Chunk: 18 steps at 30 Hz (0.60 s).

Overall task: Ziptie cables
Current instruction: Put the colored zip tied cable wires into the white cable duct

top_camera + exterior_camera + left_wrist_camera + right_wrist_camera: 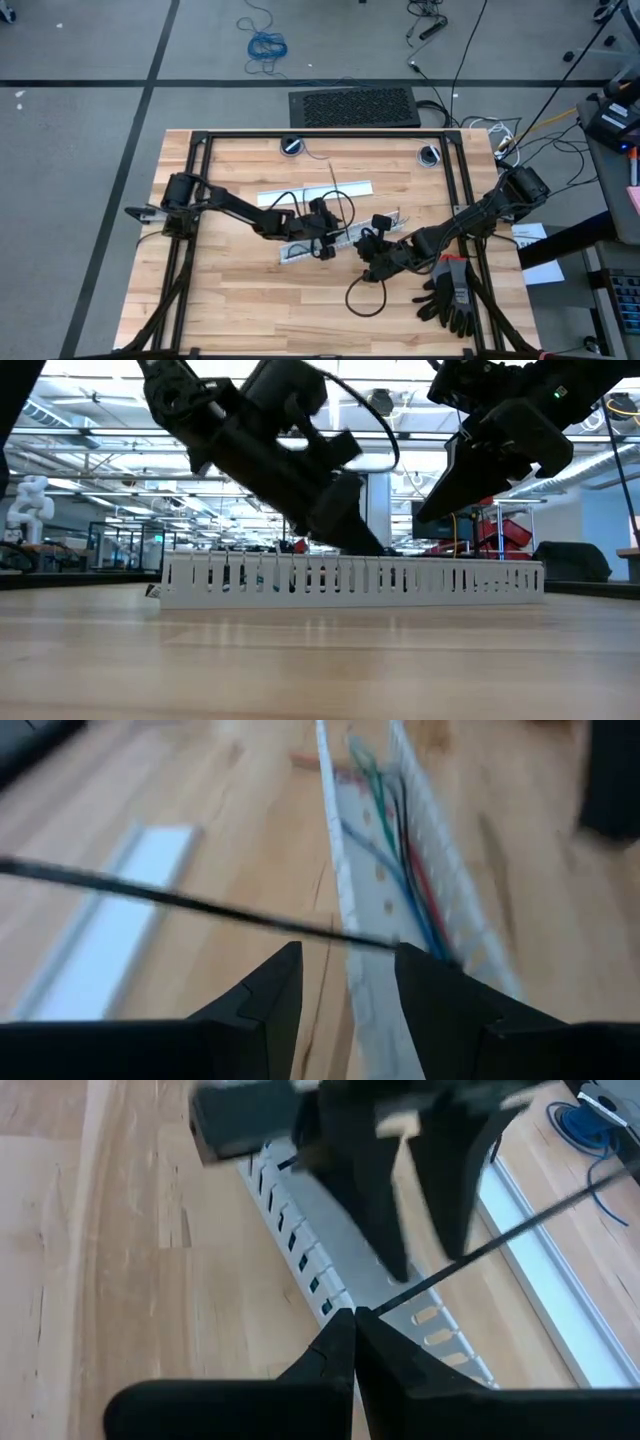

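Observation:
A white slotted duct [330, 240] lies mid-table, and the cables [400, 870], thin blue, green and red wires, run along its inside. One black ziptie [520, 1235] stretches from my right gripper [355, 1315], which is shut on it, toward the table's far edge. My left gripper [345, 955] hovers open over the duct's far wall. The ziptie [180, 900] crosses just beyond its fingertips, not between them. In the low view both grippers point down behind the duct [350, 580]. My right gripper pinches the ziptie's end [385, 1305] between the free ends of its two shut fingers. The fingers slant down from the table's right side. The strip runs out from the tips, straight and clear of the table, over the duct and the flat strip.
A flat white strip [315, 192] lies beyond the duct toward the far edge. Black gloves [450, 295] and a looped black cord [365, 295] sit near the front right. A black frame [320, 135] borders the tabletop.

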Available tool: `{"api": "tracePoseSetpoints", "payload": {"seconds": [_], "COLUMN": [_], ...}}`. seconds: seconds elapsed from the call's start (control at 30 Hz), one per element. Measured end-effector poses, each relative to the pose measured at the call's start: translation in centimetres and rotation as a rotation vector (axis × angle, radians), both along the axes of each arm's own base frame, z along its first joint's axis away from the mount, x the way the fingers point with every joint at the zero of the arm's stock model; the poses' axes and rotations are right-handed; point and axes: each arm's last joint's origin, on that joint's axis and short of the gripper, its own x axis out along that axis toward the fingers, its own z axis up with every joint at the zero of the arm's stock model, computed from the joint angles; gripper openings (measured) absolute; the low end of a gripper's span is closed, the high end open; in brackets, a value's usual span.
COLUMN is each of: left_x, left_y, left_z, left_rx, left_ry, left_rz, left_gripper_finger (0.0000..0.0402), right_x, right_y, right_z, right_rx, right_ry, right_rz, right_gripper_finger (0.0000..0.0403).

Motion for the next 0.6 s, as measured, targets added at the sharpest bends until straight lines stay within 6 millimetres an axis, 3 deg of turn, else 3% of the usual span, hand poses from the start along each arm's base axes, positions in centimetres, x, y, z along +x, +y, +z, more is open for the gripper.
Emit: {"api": "tracePoseSetpoints", "payload": {"seconds": [0.23, 0.6], "left_x": [0.2, 0.5], "left_y": [0.2, 0.2], "left_z": [-2.3, -1.6], "left_rx": [-0.017, 0.004], "left_ry": [0.054, -0.003], "left_rz": [0.008, 0.0], "left_gripper_finger": [0.0157, 0.012], "right_x": [0.0, 0.0], "right_y": [0.0, 0.0], "right_z": [0.0, 0.0], "right_rx": [0.003, 0.008], "right_ry": [-0.004, -0.004], "right_rz": [-0.002, -0.007], "right_gripper_finger": [0.0, 0.0]}}
